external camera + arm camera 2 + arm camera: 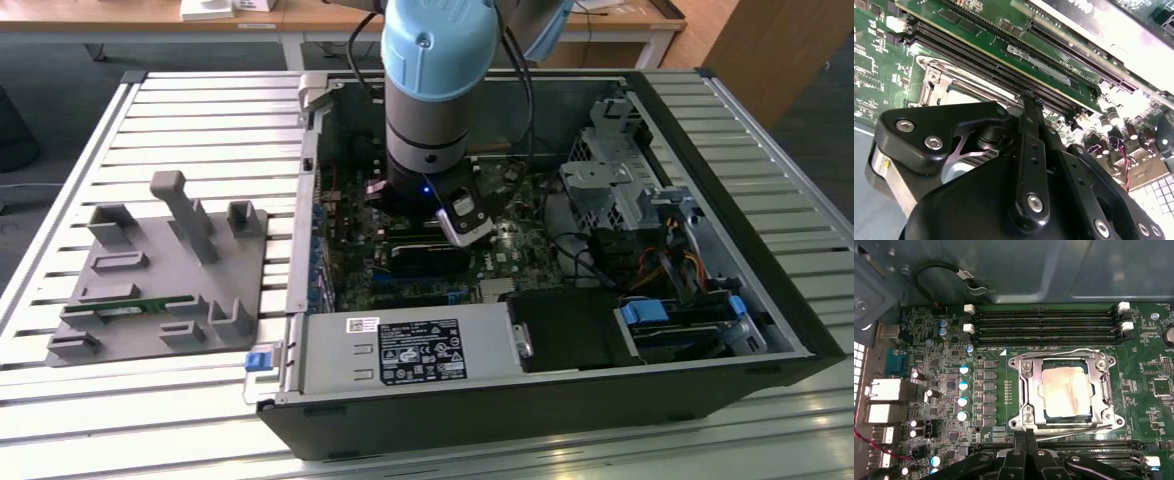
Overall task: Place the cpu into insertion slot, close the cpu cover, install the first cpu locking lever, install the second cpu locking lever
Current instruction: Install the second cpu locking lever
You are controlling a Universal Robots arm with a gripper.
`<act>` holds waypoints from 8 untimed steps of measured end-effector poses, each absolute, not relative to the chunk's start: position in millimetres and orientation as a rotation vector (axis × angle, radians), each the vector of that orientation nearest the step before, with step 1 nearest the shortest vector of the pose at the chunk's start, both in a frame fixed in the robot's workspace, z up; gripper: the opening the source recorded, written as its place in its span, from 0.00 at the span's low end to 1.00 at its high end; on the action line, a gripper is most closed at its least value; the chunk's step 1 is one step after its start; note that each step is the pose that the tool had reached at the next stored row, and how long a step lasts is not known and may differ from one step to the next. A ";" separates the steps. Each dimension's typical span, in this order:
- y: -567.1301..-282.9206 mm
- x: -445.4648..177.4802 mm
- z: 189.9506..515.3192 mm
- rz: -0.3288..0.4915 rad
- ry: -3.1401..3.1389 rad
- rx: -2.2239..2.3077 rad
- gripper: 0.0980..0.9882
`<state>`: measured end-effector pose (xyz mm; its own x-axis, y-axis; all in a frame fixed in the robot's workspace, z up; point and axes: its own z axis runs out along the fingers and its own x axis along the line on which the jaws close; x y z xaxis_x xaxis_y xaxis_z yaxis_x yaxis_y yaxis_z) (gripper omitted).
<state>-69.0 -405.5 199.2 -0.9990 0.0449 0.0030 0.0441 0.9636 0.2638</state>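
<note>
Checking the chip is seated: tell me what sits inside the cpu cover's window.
In the first wrist view, the cpu shows through the cpu cover, its pale top smeared. The cover's frame overlaps the chip's edges. The insertion slot beneath is hidden by the chip.

In the second wrist view, the gripper (1029,100) hides most of the cpu cover (934,75).

Around the bench

We see a slatted metal table (160,110) in even light, wooden desks (334,18) with white legs behind it, grey floor (40,75) beyond, and a wooden panel (781,50) at the exterior view's right.
</note>
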 end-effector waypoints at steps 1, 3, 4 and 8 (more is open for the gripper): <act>-405.7 -69.0 198.1 0.419 3.110 0.070 0.01; -406.0 -69.0 196.4 0.423 3.109 0.070 0.01; -406.1 -69.0 196.0 0.427 3.109 0.070 0.01; -406.1 -69.2 194.7 0.444 3.107 0.070 0.01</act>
<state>-69.2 -406.1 194.7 -0.9990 0.0446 0.0038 0.0439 0.9590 0.2798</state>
